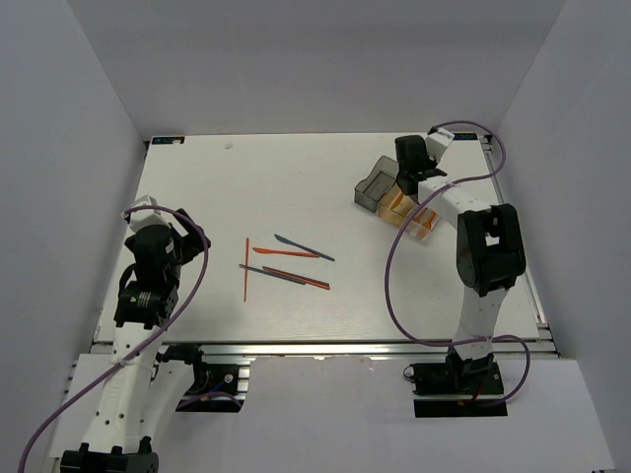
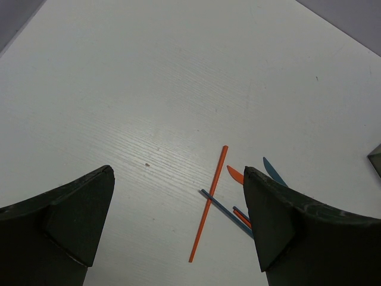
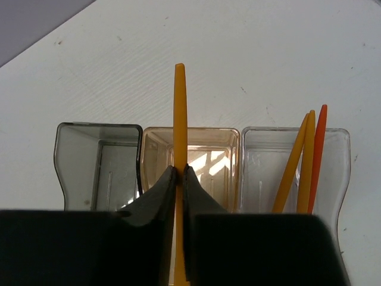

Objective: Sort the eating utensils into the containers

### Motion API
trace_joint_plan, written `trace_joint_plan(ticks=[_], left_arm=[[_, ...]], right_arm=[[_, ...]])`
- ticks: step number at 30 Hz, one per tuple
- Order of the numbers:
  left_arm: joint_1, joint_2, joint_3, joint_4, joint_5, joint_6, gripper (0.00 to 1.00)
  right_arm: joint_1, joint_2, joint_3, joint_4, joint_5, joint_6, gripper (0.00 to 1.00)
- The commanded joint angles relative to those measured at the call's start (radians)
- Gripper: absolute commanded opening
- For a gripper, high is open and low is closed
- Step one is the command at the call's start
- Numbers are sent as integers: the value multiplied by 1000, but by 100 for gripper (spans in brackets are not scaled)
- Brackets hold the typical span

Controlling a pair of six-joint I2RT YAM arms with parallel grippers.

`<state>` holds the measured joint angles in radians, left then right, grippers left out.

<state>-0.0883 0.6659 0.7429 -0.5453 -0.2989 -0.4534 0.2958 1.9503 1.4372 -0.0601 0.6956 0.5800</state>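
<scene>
My right gripper (image 3: 180,173) is shut on a thin yellow-orange utensil (image 3: 179,107) that stands upright over the amber container (image 3: 208,149). The smoky grey container (image 3: 95,161) to its left holds nothing I can see. Two yellow-orange utensils and an orange one (image 3: 306,161) lean in the clear container (image 3: 262,161) on its right. On the table lie an orange stick (image 1: 246,268), an orange knife (image 1: 286,253), a blue knife (image 1: 304,247) and blue and red sticks (image 1: 291,277). My left gripper (image 2: 177,173) hangs open above the table, left of the orange stick (image 2: 209,202).
The row of containers (image 1: 399,202) sits at the back right, with my right gripper (image 1: 409,182) above it. Grey walls close the table on three sides. My left gripper (image 1: 177,236) is near the table's left edge.
</scene>
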Motion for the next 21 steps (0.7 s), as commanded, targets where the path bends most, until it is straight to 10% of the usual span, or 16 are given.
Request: trace_joint_plan(ticks=[1, 4, 12, 19, 21], left_arm=[[-4, 0, -2, 13, 3, 4, 98], [-4, 1, -2, 13, 3, 4, 98], [-7, 4, -4, 11, 1, 4, 98], [-5, 1, -4, 7, -23, -4, 98], [-7, 0, -4, 4, -32, -10, 98]], right_arm=[[-4, -54, -38, 49, 8, 32, 15], [-3, -67, -35, 45, -4, 30, 47], [8, -172, -57, 66, -114, -52, 51], [136, -168, 42, -34, -831, -536, 67], [265, -150, 52, -111, -833, -658, 77]])
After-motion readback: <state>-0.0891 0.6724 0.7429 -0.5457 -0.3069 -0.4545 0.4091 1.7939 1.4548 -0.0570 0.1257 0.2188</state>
